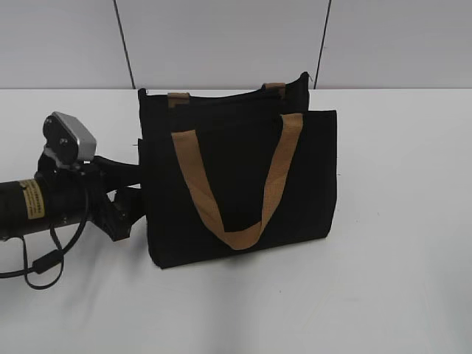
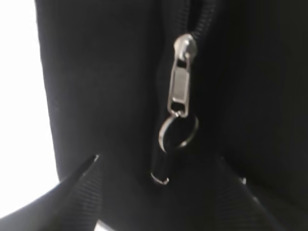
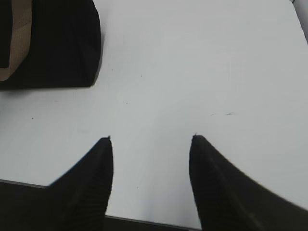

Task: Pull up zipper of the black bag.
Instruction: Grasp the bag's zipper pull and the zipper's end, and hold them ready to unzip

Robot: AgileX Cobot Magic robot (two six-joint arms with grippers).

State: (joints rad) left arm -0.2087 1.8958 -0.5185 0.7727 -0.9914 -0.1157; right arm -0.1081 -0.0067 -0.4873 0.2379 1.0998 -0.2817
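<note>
The black bag point(image 1: 236, 169) stands upright on the white table, its tan handle point(image 1: 243, 236) hanging down the front. My left gripper point(image 1: 127, 210) is at the bag's left side. In the left wrist view the silver zipper point(image 2: 180, 86), with its pull tab and ring hanging down, sits on the black track of the bag point(image 2: 96, 72). My left gripper point(image 2: 168, 168) is open, its two fingers spread just below the ring and not touching it. My right gripper point(image 3: 151, 138) is open and empty over the table, with a corner of the bag point(image 3: 62, 43) to its upper left.
The white table point(image 1: 398, 258) extends to the right of and in front of the bag. A grey wall point(image 1: 221, 37) stands behind it. The left arm's cable point(image 1: 44, 262) loops on the table at the left.
</note>
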